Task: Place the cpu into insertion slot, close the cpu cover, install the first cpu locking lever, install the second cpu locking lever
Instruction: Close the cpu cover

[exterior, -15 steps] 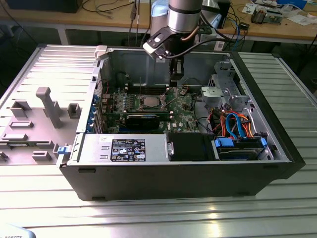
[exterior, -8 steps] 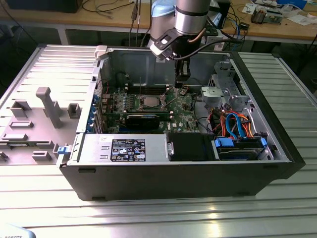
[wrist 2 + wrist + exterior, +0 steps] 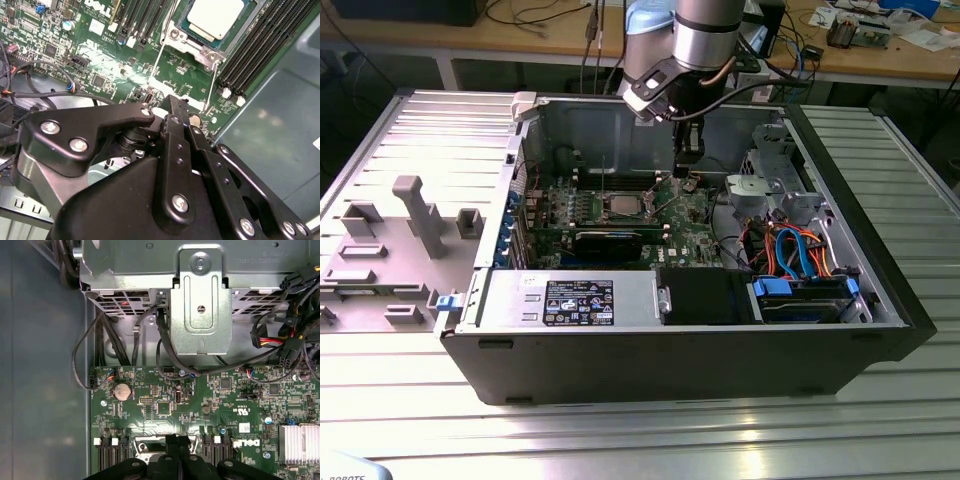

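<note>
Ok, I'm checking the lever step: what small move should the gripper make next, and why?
Probably lower the gripper onto the thin lever rod beside it. The cpu already lies seated with the cpu cover flat around it, and the shut gripper hovers above the board near that rod.

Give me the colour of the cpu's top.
Dull silver-grey metal on the small flat square cpu; clearest in the second wrist view.

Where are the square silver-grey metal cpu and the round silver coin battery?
square silver-grey metal cpu (image 3: 216, 16): second wrist view, centre of its top.
round silver coin battery (image 3: 122, 391): first wrist view, centre of its face.
</note>
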You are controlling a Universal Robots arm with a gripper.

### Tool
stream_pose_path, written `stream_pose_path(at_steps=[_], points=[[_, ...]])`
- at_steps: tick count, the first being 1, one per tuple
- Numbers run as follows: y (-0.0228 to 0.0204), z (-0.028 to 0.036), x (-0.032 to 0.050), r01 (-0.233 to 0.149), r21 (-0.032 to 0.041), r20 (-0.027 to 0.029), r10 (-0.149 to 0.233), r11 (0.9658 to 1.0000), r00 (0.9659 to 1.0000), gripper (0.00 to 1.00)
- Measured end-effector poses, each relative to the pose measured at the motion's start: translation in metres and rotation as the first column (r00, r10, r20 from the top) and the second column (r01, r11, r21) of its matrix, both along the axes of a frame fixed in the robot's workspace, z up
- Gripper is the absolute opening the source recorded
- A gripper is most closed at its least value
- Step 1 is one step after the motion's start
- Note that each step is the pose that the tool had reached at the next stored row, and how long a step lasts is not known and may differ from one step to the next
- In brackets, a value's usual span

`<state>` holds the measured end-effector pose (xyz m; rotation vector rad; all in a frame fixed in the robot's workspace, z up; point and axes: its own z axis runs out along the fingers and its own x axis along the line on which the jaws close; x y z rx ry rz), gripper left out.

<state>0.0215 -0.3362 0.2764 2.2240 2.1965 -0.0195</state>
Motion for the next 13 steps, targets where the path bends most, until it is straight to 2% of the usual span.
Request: stream_pose_path(at_steps=[6, 13], points=[[0.0002, -0.0047, 0.014, 0.0, -0.0004, -0.0005, 0.0, 1.0, 1.0, 0.11], [0.0002, -0.0172, 0.0177, 0.0, -0.0004, -0.0017, 0.0, 1.0, 1.0, 0.11]])
